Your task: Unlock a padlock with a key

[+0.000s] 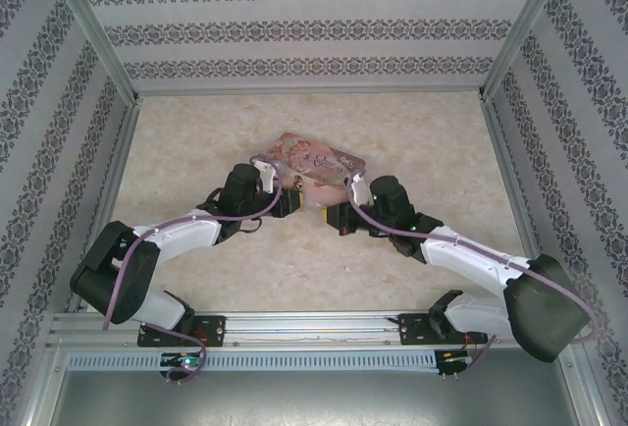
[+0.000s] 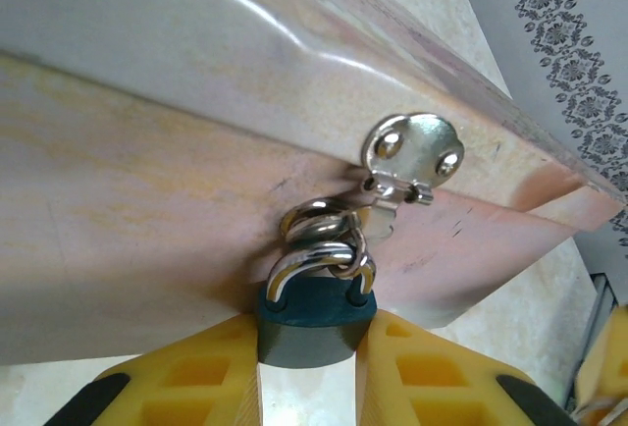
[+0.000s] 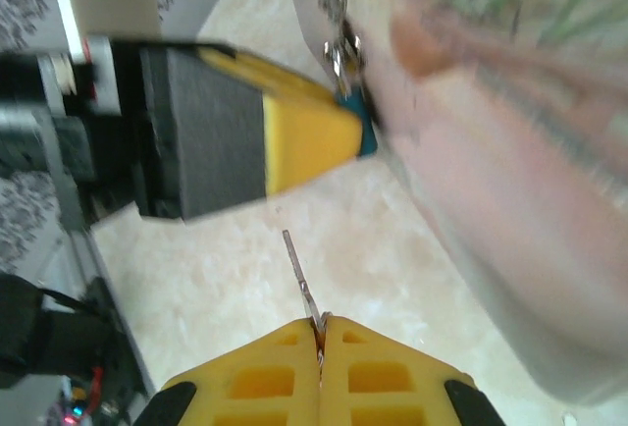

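Marbled tabletop (image 1: 196,141), patterned walls (image 1: 294,28), teal padlock (image 2: 314,323)

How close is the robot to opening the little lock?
Partway. Done: the left gripper clamps the teal padlock, and the right gripper pinches the key. In hand: the key's blade points toward the padlock but isn't touching it. Left: push it in and turn it; the shackle looks shut, looped through the ring on the pink tin.

Cursive lettering on the pink tin's lid
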Robot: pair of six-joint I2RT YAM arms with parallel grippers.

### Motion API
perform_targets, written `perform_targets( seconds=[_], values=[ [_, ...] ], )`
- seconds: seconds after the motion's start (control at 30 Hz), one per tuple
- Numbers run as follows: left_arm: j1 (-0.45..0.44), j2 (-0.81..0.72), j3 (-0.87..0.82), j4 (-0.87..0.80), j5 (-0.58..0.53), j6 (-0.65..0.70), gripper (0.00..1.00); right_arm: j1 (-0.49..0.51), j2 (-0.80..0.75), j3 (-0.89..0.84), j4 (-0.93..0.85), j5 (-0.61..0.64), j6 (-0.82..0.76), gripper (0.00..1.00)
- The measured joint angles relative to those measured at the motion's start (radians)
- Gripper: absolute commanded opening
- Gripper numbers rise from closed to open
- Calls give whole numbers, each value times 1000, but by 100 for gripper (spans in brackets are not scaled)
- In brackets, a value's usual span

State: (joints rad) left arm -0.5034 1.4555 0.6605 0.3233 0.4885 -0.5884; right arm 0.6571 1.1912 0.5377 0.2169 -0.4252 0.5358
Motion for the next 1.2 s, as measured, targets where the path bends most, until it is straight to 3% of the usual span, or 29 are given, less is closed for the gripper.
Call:
perform_targets(
  seconds=[0.3, 0.57, 1.2],
  values=[
    [-1, 0, 3, 0, 39, -69, 26, 177, 18, -87, 107, 272, -72, 0],
    [-2, 5, 25, -3, 47, -110, 26, 230, 71, -121, 239, 445, -90, 0],
    [-15, 23, 42, -3, 57, -147, 25, 245, 230, -132, 451, 550, -75, 0]
  ],
)
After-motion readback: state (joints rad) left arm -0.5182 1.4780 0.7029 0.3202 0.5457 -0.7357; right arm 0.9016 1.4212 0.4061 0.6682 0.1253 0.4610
